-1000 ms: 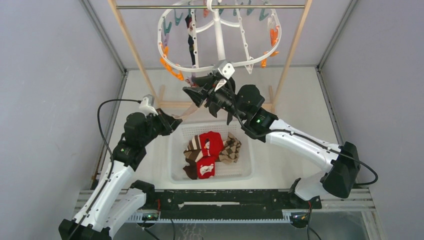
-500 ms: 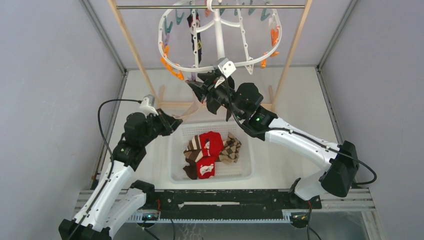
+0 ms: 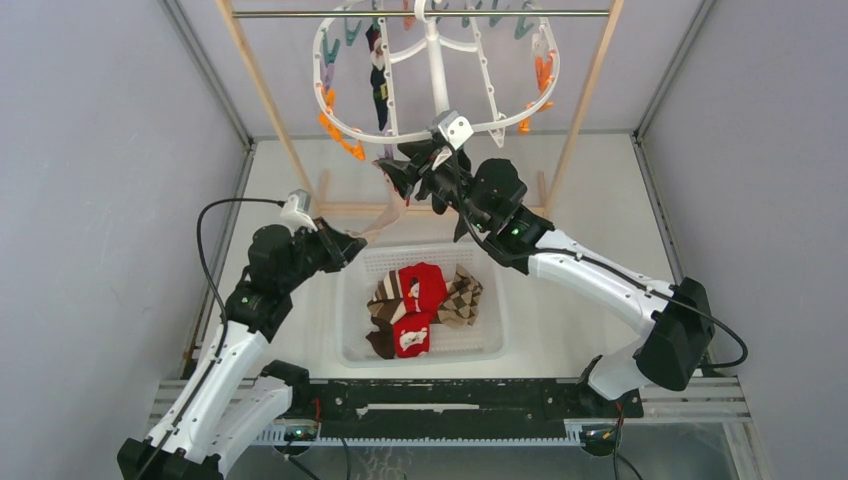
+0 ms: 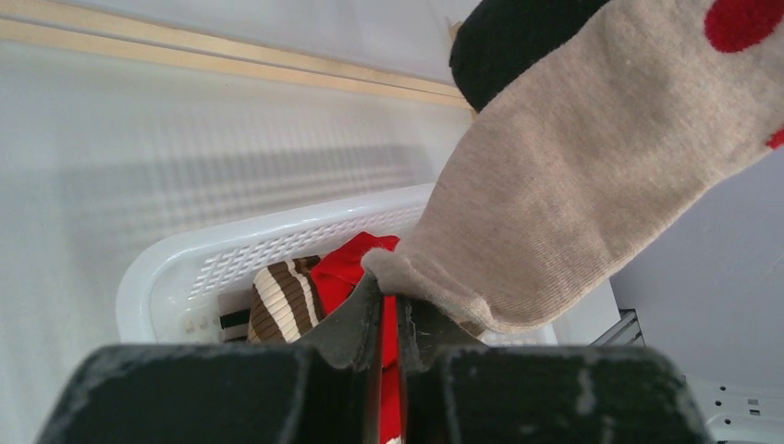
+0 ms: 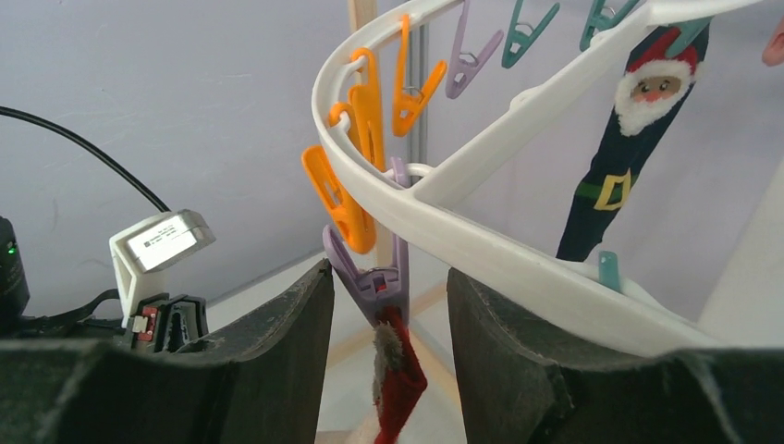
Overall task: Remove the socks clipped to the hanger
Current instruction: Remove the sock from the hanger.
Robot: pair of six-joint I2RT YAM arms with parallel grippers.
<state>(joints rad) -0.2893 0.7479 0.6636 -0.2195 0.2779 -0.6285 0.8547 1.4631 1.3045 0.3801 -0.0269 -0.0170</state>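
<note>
The white hanger hangs from the rod, its rim carrying orange, teal and purple clips. A beige sock with red patches runs from a purple clip down to my left gripper, which is shut on its edge. In the top view that sock slants between both grippers. My right gripper is open, its fingers on either side of the purple clip and the red sock end. A navy Santa sock is clipped farther back and shows as a dark sock from above.
A white perforated basket below holds red, brown striped and argyle socks. The wooden rack and its metal rod stand around the hanger. Grey walls close in on both sides.
My right gripper has moved slightly back towards the hanger rim and now straddles the purple clip. The left gripper has held still on the beige sock.
</note>
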